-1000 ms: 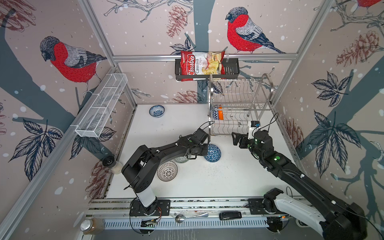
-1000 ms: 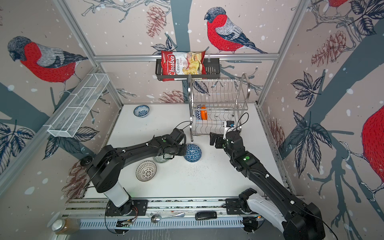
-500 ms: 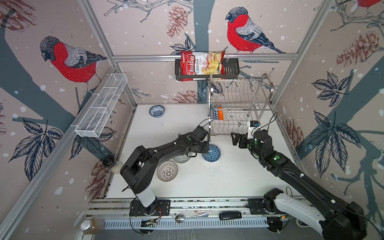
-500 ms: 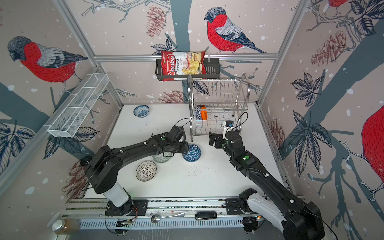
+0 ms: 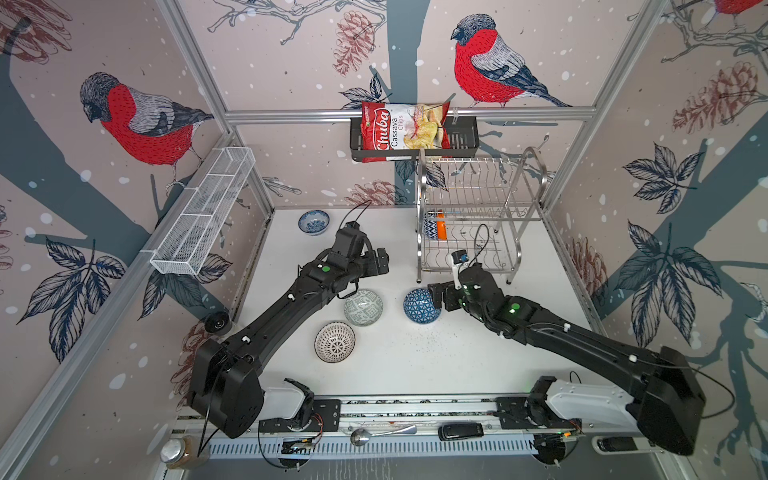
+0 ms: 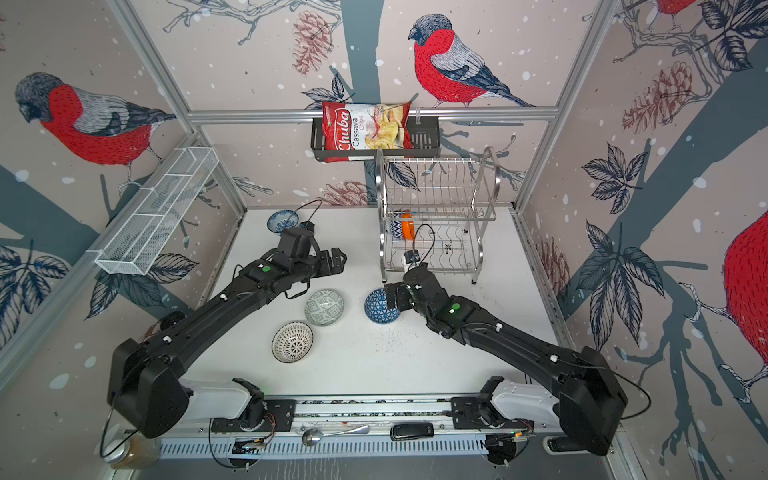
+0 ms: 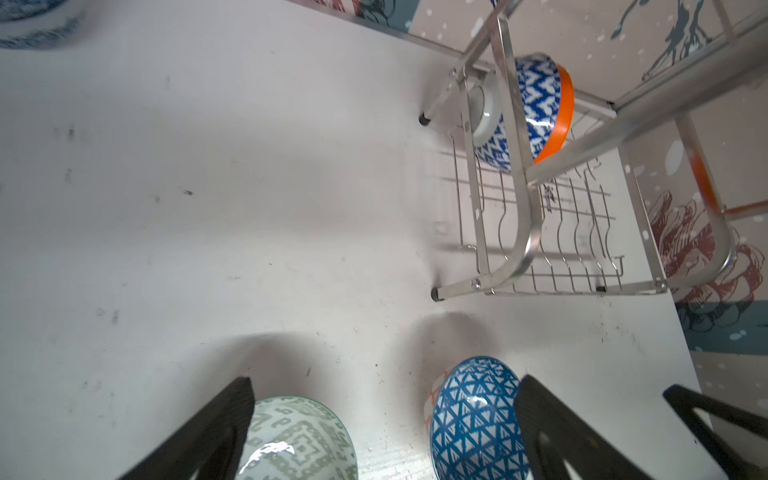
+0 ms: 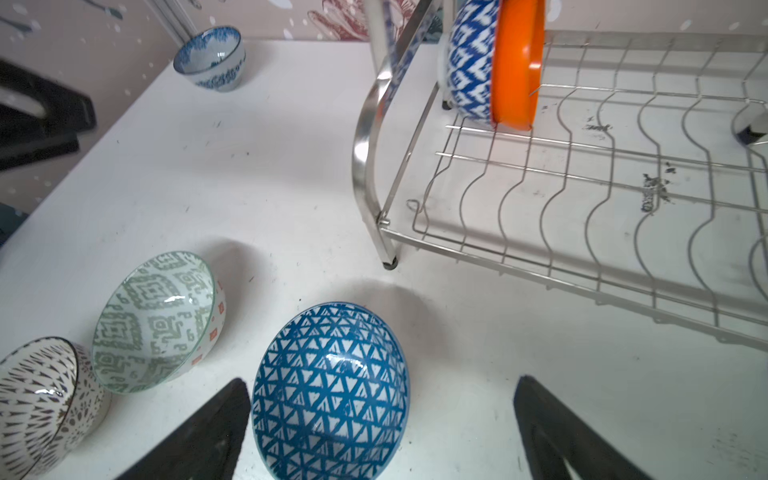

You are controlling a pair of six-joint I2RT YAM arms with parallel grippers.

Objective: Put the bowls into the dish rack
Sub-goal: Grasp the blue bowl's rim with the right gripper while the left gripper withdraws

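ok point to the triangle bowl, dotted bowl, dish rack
triangle bowl point(image 5: 417, 308): in a top view, patterned surface
dotted bowl point(image 5: 334, 342): in a top view, inner centre
dish rack point(image 8: 360, 158): right wrist view, curved side tube

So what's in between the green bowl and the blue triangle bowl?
Nothing, just bare white table. The right wrist view shows the gap between the green bowl and the blue triangle bowl clearly.

Bright, even light from above in both top views; white tabletop point(image 5: 415, 365) near washed out. Soft, diffuse shadows beside blue triangle-patterned bowl point(image 8: 332, 390) and under dish rack point(image 8: 363, 153), whose steel tubes gleam. Small glare spots inside that bowl and grey-green geometric bowl point(image 7: 299, 440). Wrist views: wide-angle bending toward edges; blue-floral bowl point(image 7: 29, 20) blurred at frame edge. Top views sharp.
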